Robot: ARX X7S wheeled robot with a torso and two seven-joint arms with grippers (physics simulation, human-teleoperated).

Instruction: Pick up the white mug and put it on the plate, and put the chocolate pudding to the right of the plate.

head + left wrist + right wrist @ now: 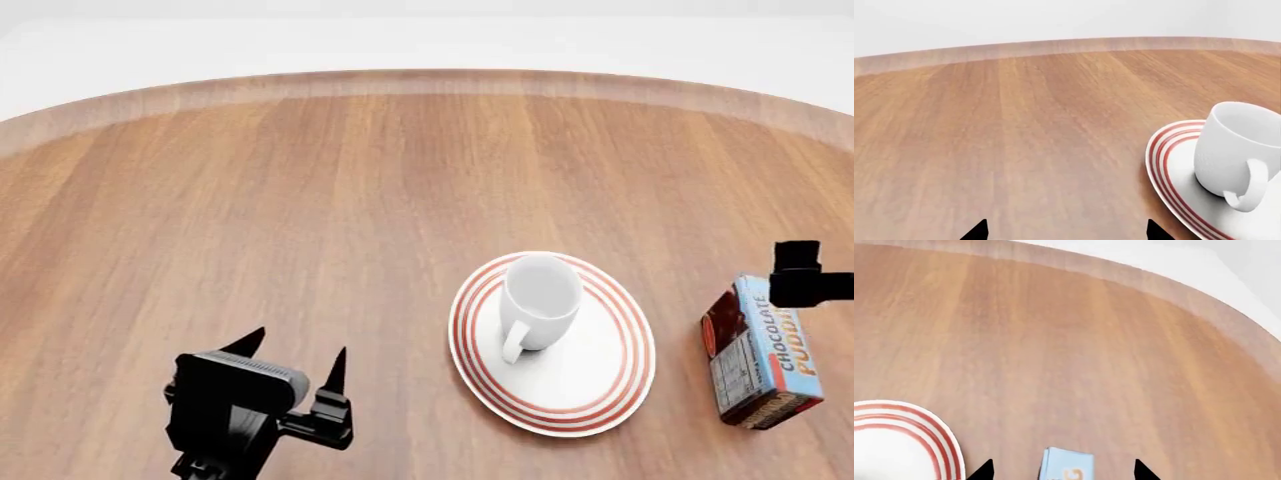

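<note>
The white mug (pixel 538 297) stands on the plate (pixel 601 390), its handle pointing toward me; the left wrist view shows the mug (pixel 1234 150) and the red-ringed plate rim (pixel 1167 165) off to one side. The chocolate pudding (pixel 758 350) stands upright on the wood just right of the plate. My right gripper (pixel 1063 471) hovers over the carton's far end, open, with the light blue carton top (pixel 1066 465) between its spread fingertips and not touching them. My left gripper (pixel 294 347) is open and empty, left of the plate near the table's front.
The round wooden table (pixel 334 180) stretches bare beyond the plate to its curved far edge. The right wrist view catches part of the plate rim (pixel 947 450) beside the carton.
</note>
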